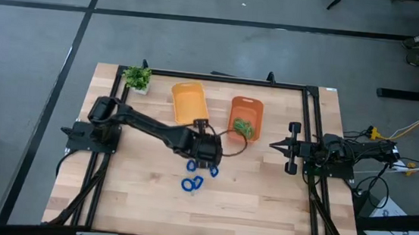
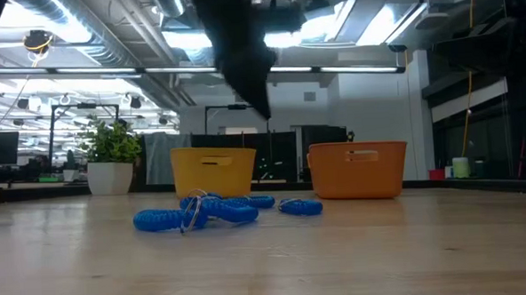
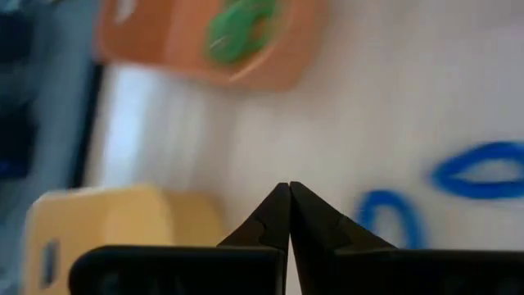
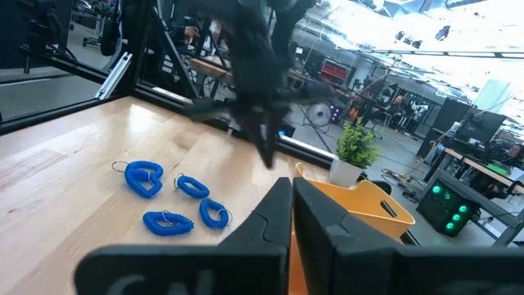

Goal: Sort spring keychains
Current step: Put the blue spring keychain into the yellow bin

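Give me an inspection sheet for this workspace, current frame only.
Surface: wooden table.
Job's things: four blue keychains loose mid-table; green keychains in orange bin; yellow bin looks empty.
Clutter: potted plant at a far corner.
Grippers: left gripper shut, empty, above the blue ones; right gripper shut, parked at its side.
Cables: bundle off the right edge.
Surroundings: lab floor, chair bases.

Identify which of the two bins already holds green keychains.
The darker orange bin, nearer the right arm: green coils lie inside it, whereas the yellow bin beside it looks empty.
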